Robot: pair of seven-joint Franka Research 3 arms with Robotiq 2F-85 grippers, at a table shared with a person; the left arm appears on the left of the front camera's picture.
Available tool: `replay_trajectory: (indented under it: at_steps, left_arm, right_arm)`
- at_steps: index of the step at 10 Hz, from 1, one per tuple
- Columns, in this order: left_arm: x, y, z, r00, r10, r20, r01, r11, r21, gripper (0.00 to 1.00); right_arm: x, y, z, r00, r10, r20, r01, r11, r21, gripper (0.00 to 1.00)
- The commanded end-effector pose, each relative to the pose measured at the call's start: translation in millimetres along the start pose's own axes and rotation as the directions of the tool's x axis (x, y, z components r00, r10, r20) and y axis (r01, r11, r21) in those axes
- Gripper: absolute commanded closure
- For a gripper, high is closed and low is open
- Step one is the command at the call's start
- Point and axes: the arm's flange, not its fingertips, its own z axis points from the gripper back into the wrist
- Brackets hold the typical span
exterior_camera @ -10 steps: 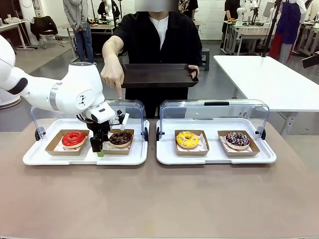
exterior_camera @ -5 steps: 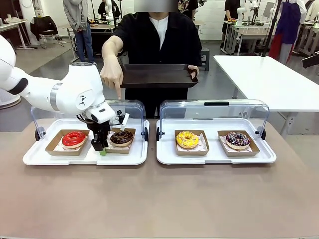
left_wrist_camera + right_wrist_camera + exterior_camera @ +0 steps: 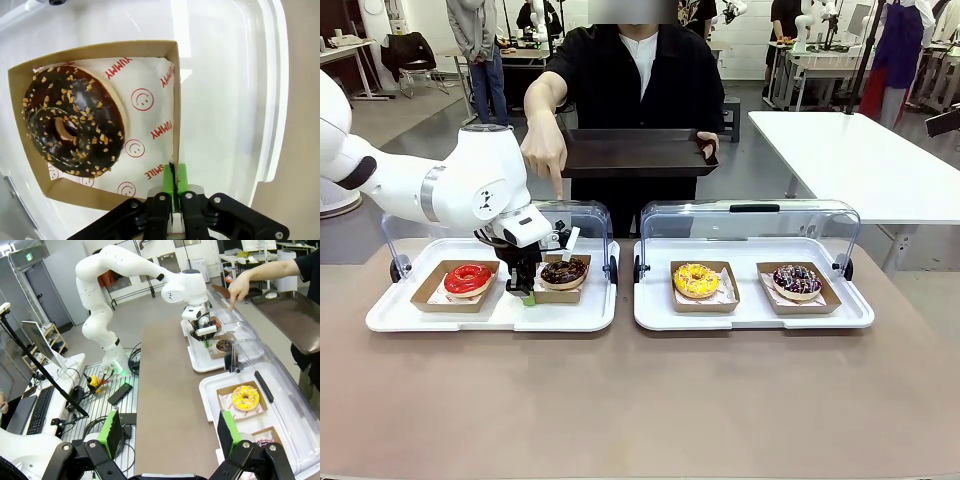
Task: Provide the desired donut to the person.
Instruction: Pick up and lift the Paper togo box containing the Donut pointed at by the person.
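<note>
Cardboard box [image 3: 100,50] holding the chocolate, nut-sprinkled donut [image 3: 72,122] sits in the left white tray [image 3: 420,318] on the tabletop. The left tool [image 3: 175,192] is clamped on the box's left wall. The person's hand [image 3: 545,150] points down at this donut, and a dark serving tray [image 3: 635,152] waits beyond. The grasp looks made, with lifting and delivery remaining; the box may be slightly raised. The right tool [image 3: 170,432] hangs apart, empty.

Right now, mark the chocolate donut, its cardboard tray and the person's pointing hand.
chocolate donut [image 3: 92,125]: left wrist view, on the glazed ring beside the hole.
cardboard tray [image 3: 100,51]: left wrist view, on the bare wall above the donut.
pointing hand [image 3: 545,148]: front view, on the back of the hand.
</note>
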Motion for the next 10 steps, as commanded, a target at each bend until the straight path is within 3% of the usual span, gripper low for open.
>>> replay_trajectory:
  at_steps: [1, 6, 10]
  left_arm:
    - [1.0, -1.3, 1.0, 1.0, 0.008, -0.024, -0.008, 1.0, 0.003, 1.0]
    - [6.3, -15.0, 21.3, 0.999, -0.029, -0.038, 0.028, 0.999, -0.035, 1.0]
    - [23.4, -68.2, 99.8, 0.992, -0.12, -0.031, 0.117, 0.989, -0.085, 1.0]
  right_arm:
    - [0.3, 1.1, 0.4, 1.0, 0.004, 0.004, -0.004, 1.0, 0.007, 0.0]
    - [0.3, 1.1, 0.4, 1.0, 0.004, 0.004, -0.004, 1.0, 0.007, 0.0]
    - [0.3, 1.1, 0.4, 1.0, 0.004, 0.004, -0.004, 1.0, 0.007, 0.0]
